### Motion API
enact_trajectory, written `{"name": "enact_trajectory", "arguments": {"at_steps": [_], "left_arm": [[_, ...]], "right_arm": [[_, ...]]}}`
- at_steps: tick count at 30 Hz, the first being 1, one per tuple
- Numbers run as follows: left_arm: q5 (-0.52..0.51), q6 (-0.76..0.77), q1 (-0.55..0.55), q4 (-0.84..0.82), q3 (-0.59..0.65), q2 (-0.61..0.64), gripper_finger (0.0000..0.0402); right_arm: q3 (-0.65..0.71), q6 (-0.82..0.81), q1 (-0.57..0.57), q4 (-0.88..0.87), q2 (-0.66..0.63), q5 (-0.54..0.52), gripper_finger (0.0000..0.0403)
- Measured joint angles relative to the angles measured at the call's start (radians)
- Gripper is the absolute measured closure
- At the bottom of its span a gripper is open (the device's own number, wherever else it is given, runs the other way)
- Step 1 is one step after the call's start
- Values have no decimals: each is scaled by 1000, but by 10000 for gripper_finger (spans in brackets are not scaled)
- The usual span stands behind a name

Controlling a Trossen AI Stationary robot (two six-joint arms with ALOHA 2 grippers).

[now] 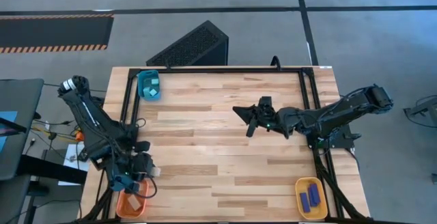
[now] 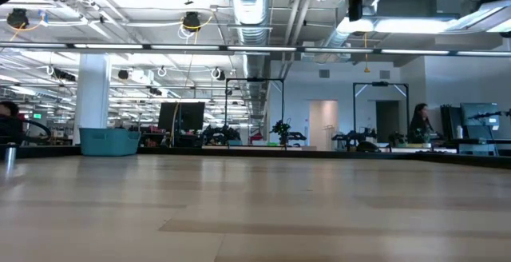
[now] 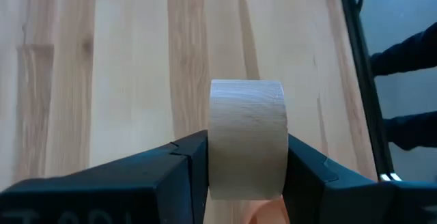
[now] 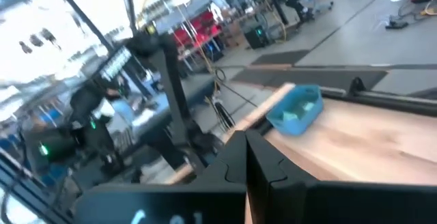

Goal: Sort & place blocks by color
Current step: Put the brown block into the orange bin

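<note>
Your left hand point(image 3: 247, 176) clamped on a pale wood block point(image 3: 247, 138), poised over the table just beyond the orange tray point(image 1: 131, 205) at the surface's point(image 1: 225, 142) near-left corner, your right hand point(image 1: 251, 119) mid-surface, fingers pressed together, holding nothing.

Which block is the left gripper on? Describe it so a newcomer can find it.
Start at the orange tray on the table's near-left corner. The left gripper hangs just beyond it, to its right, shut on the pale wood block. Unlike the cyan and blue blocks in the other trays, it is bare natural wood.
</note>
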State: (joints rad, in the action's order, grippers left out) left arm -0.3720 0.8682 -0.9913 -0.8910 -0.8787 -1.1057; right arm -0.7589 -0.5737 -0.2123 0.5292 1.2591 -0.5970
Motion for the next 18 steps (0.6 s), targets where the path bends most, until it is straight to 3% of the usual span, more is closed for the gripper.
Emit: {"name": "enact_trajectory", "arguments": {"at_steps": [4, 7, 10, 18], "left_arm": [[-17, -28, -1, 6, 0, 0, 287], [37, 0, -16, 1, 0, 0, 287], [92, 70, -80, 14, 0, 0, 288], [97, 230, -221, 56, 0, -36, 288]], "right_arm": [[-2, 1, 12, 22, -3, 0, 392], [-2, 7, 22, 36, -2, 0, 392], [-2, 12, 35, 33, -2, 18, 392], [-2, 16, 53, 31, -2, 24, 392]]}}
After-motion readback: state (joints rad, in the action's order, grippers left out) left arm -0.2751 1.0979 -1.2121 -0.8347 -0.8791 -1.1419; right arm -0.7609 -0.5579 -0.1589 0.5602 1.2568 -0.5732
